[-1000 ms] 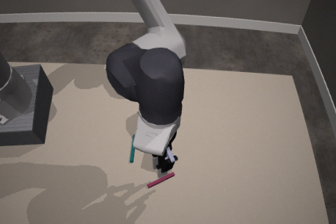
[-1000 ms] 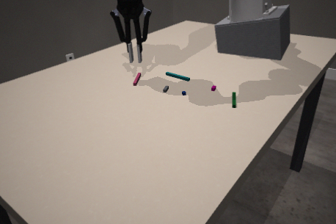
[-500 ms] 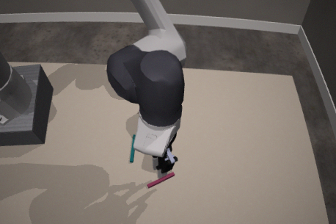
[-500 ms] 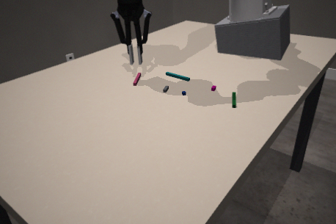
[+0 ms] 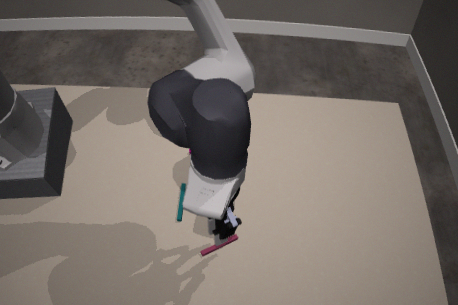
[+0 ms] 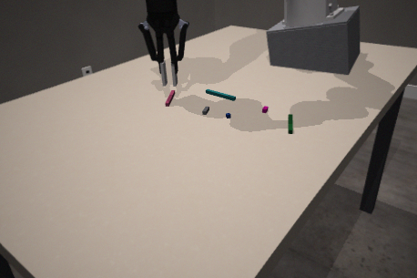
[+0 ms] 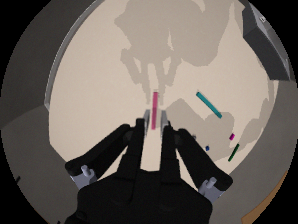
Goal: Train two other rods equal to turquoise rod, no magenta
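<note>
Pink is the colour I care about: the pink rod lies flat on the desk, and my hand hangs just above its far end, fingers drawn nearly together and gripping nothing. No train exists yet, by my judgement; every rod lies apart from the others. The pink one needs the small blue rod, which sits near the grey rod, well apart from the pink. The turquoise rod lies between them and the arm's base; the magenta rod and green rod lie farther off. The rods look like slim square-section bars with matte, flat colour, though the blue one is so short that I can barely make out its shape. The desk top is smooth, pale beige.
</note>
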### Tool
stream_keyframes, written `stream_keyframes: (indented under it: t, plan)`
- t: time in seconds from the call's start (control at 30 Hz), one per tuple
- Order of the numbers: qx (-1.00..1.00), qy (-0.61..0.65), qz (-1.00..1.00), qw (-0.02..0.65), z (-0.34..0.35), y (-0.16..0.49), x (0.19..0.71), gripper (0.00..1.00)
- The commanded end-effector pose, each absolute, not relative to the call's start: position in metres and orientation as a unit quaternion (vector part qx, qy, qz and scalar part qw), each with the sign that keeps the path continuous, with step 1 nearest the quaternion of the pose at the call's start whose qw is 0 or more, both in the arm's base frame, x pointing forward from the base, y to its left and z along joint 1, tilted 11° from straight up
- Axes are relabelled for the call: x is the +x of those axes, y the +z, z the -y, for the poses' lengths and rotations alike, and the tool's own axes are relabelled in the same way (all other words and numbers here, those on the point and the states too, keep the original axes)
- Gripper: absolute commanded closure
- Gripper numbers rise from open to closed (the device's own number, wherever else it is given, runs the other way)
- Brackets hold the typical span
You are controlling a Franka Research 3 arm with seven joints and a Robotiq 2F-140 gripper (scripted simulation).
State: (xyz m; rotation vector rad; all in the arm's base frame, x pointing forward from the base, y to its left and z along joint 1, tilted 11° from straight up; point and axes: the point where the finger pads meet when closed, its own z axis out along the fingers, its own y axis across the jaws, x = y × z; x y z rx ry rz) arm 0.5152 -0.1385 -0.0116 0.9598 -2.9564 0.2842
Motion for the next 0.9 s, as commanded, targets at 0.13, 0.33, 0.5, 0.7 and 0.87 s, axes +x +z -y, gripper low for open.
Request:
stream_keyframes:
  t: [0.13,0.33,0.5,0.7,0.87]
  plan:
    - [0.313,0.094,0.945,0.007,0.141,-0.021,0.519,0.85]
    - [0.313,0.094,0.945,0.007,0.143,-0.028,0.519,0.85]
    - [0.313,0.094,0.945,0.007,0.144,-0.033,0.519,0.85]
    - [0.313,0.094,0.945,0.007,0.144,-0.037,0.52,0.85]
    - [0.313,0.094,0.945,0.007,0.145,-0.038,0.52,0.85]
